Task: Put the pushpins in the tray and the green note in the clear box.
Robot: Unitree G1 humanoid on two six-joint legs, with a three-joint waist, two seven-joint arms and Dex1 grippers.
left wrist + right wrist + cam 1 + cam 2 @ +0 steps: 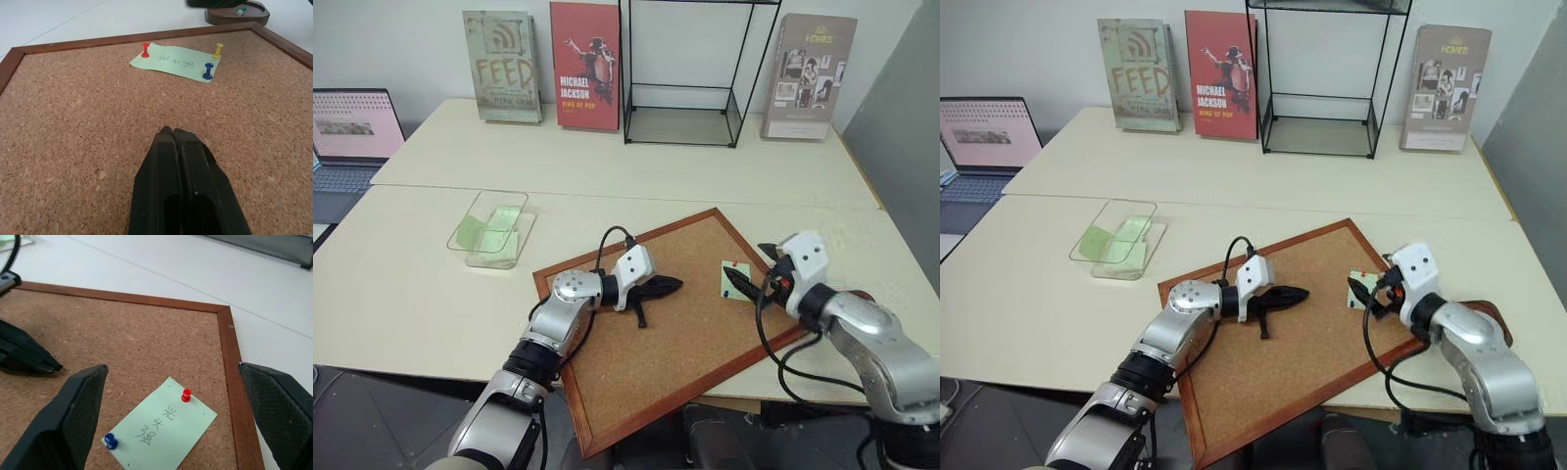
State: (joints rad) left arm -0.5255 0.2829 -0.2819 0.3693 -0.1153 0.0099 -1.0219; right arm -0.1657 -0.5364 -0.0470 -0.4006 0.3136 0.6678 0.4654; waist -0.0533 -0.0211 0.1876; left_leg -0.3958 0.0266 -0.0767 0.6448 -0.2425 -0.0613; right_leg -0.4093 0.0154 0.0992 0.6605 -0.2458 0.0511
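The green note (175, 61), pale with dark handwritten marks, lies pinned to the corkboard (98, 127) by red (145, 49), yellow (218, 50) and blue (208, 71) pushpins; my left gripper (172, 133) is closed empty, my right gripper (171, 396) spread wide around it.

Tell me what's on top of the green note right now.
Three pushpins stand on the green note: red, yellow, blue. Handwritten marks show between them. The corkboard under it is covered.

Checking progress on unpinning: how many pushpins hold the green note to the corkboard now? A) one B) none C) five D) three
D: the left wrist view shows a red pushpin, a yellow pushpin and a blue pushpin at corners of the green note on the corkboard.
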